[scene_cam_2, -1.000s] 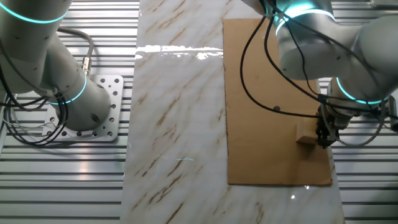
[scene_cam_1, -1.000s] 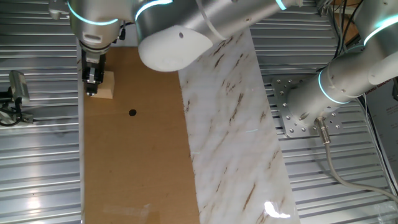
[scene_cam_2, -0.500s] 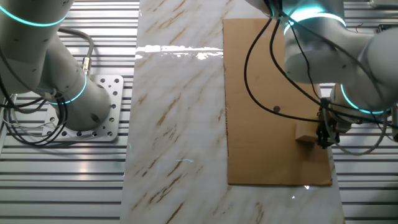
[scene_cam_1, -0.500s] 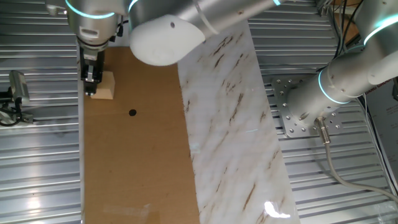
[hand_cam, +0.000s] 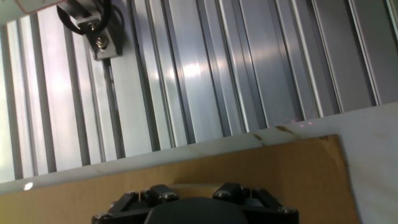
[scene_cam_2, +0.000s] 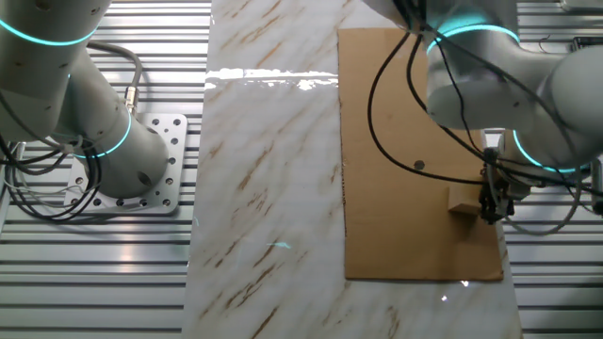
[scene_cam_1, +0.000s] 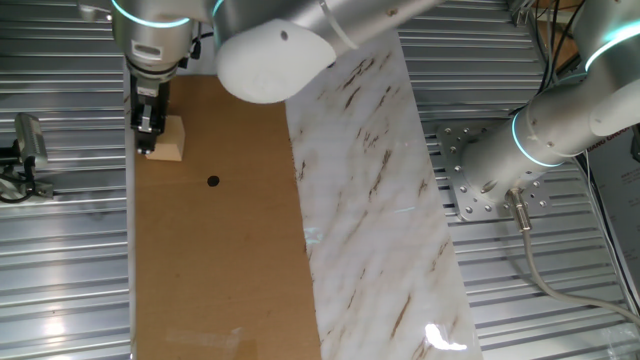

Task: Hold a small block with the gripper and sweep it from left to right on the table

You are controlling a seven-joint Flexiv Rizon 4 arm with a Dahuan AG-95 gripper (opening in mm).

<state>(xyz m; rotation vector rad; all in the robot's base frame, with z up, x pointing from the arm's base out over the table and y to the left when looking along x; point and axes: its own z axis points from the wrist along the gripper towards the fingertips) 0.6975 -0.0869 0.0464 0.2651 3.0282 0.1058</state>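
The small block, a pale tan wooden cube, sits near the far left corner of the brown board of the table. It also shows in the other fixed view and as a tan strip in the hand view. My gripper stands upright over the block's outer side, with its black fingers down on the block and the block between them. In the other fixed view the gripper is at the block's right side. In the hand view only the gripper's finger bases show, either side of the block.
A small black dot lies on the board to the right of the block. The white marble strip adjoins the board. Ribbed metal borders the board's left edge, with a small mounted device on it. A second white arm stands beyond the marble.
The gripper and block stay in place. Only the big white arm link above them has shifted slightly.
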